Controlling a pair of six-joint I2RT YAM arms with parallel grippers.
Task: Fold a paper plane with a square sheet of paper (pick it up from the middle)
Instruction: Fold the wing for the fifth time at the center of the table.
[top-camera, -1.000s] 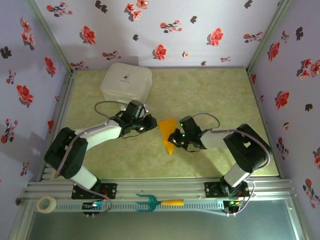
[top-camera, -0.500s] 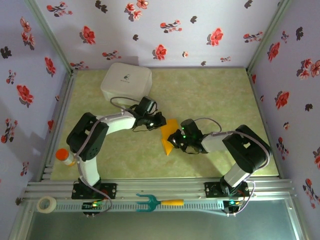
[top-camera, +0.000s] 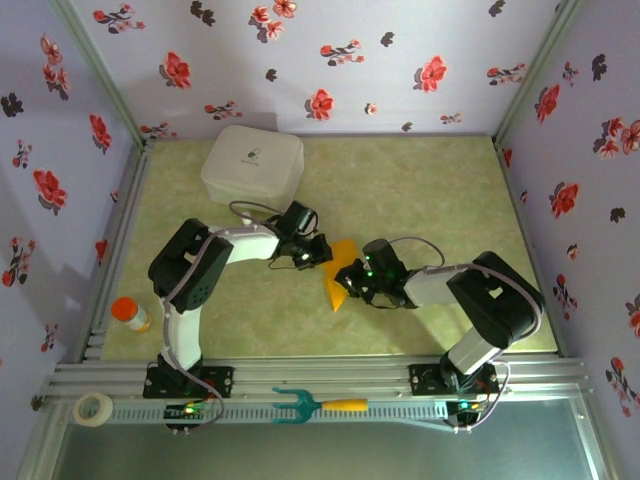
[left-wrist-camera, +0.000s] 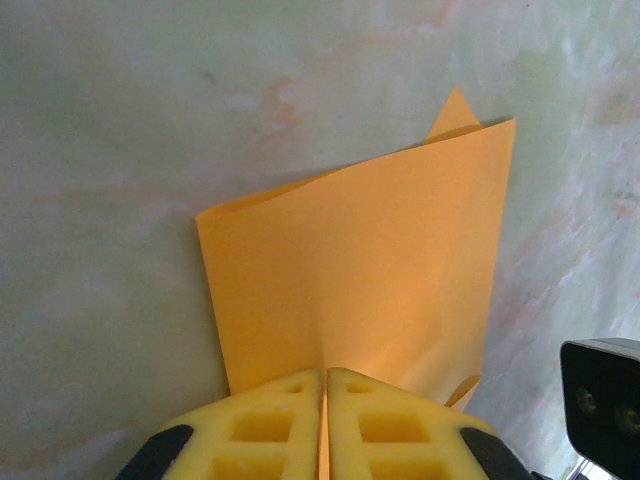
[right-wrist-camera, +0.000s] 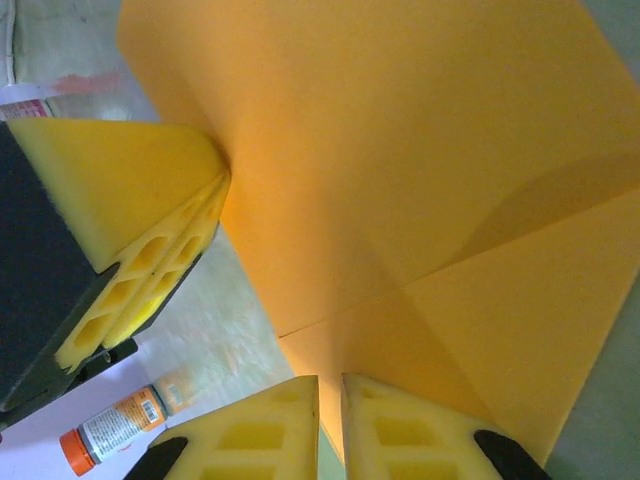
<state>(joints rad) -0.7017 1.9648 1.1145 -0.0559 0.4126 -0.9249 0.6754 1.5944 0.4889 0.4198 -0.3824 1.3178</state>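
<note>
The orange-yellow paper, partly folded with creases and a point toward the near edge, sits at mid-table between both arms. My left gripper is at its far-left edge. In the left wrist view the left gripper is shut on the paper, whose edge runs into the seam between the yellow pads. My right gripper is at the paper's right side. Seen from the right wrist, the right gripper is slightly open over the paper's edge, with a thin gap between its pads. The left gripper's fingers show there too.
A white lidded box stands at the back left. A small orange-capped bottle is by the left rail, and the right wrist camera catches this bottle too. A tape roll and a teal fork tool lie on the front rail.
My left arm has drawn in toward the centre, carrying its gripper right onto the paper's edge and uncovering the bottle. The right gripper has barely moved.
</note>
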